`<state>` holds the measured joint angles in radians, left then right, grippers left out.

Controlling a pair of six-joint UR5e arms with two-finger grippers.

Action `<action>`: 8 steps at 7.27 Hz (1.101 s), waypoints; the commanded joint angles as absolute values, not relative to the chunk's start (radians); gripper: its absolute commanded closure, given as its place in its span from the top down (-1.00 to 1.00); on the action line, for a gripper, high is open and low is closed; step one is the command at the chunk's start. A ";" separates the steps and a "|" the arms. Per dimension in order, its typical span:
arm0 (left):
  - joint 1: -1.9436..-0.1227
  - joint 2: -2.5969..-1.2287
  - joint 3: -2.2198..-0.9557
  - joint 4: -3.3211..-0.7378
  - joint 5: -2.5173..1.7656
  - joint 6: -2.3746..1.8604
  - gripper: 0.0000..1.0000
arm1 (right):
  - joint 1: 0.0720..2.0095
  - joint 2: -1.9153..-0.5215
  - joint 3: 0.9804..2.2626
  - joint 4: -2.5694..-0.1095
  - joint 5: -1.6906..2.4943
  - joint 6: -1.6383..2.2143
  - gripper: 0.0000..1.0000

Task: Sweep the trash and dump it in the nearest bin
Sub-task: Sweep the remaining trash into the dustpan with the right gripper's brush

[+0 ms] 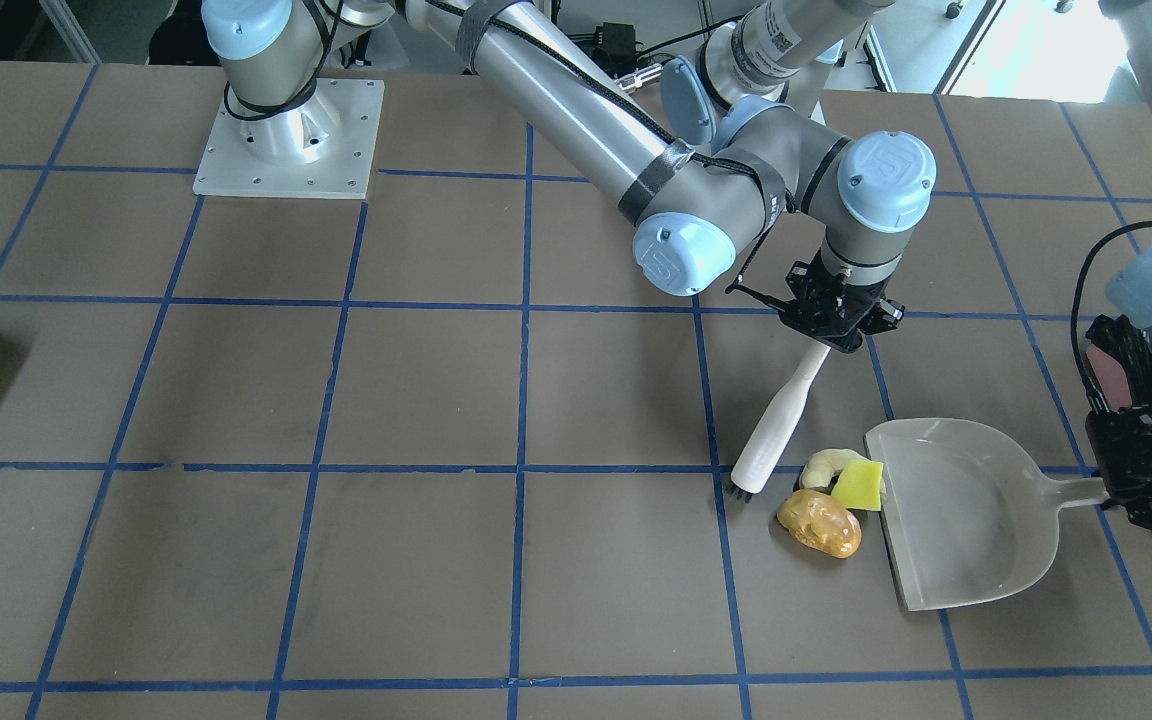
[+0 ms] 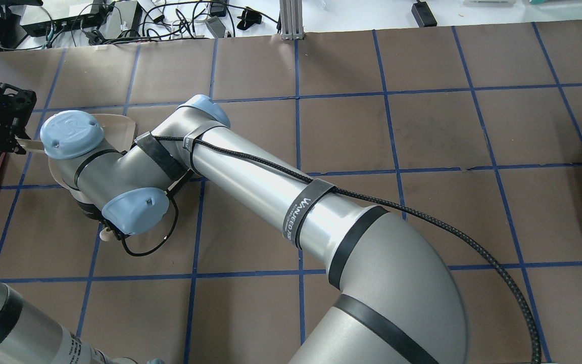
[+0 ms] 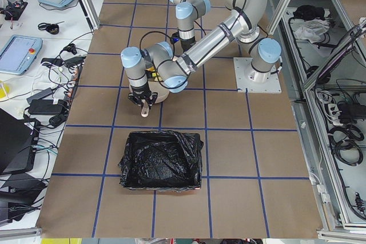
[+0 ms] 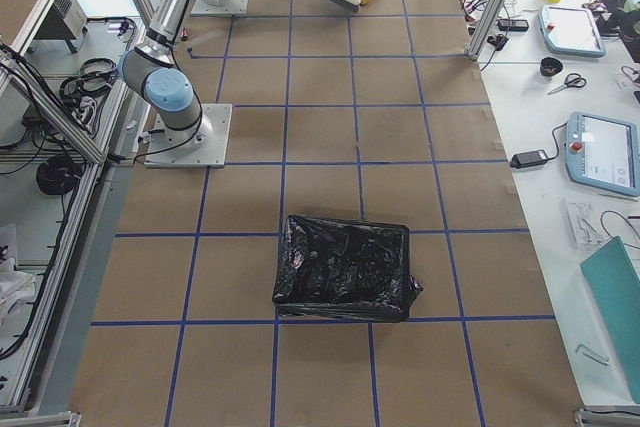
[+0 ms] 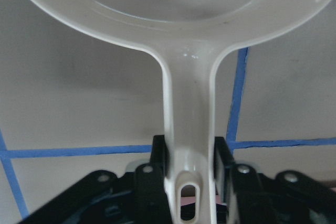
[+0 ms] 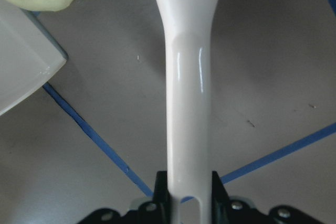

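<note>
One white brush (image 1: 776, 420) pinched by its handle in the right gripper (image 1: 841, 325), bristles down by the table (image 1: 336, 400). Just past the bristles, three trash bits bunched together: one orange-brown lump (image 1: 820, 523), one yellow-green wedge (image 1: 859, 484), one pale cream curved piece (image 1: 826, 465). Beyond them, one cream dustpan (image 1: 966, 510), handle clamped in the left gripper (image 5: 191, 182). Two black-lined bins: near bin (image 3: 162, 159) just beside the left gripper, far bin (image 4: 345, 267) well apart from both tools

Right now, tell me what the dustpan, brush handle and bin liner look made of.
Dustpan: likely hard plastic, cream, semi-gloss; soft highlights on its moulded rim.
Brush handle: glossy white plastic, by its sharp reflections.
Bin liner: thin black plastic film, crinkled and shiny.
</note>
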<state>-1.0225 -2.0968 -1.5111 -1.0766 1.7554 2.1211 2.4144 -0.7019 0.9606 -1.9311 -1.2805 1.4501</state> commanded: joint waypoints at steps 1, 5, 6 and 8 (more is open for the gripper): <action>-1.022 -2.108 -1.513 -1.077 1.749 2.120 -1.00 | 2.413 -0.661 0.910 -1.933 -1.262 1.376 -1.00; -1.022 -2.108 -1.513 -1.077 1.749 2.115 -1.00 | 2.410 -0.647 0.896 -1.934 -1.241 0.894 -1.00; -1.022 -2.108 -1.513 -1.077 1.749 2.115 -1.00 | 2.410 -0.644 0.896 -1.948 -1.239 0.785 -1.00; -1.022 -2.108 -1.516 -1.075 1.746 2.115 -1.00 | 2.410 -0.606 0.878 -1.960 -1.221 0.584 -1.00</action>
<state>-1.0216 -2.1077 -1.5141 -1.0758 1.7473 2.1154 2.4099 -0.6289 0.8887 -1.9536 -1.2324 0.7076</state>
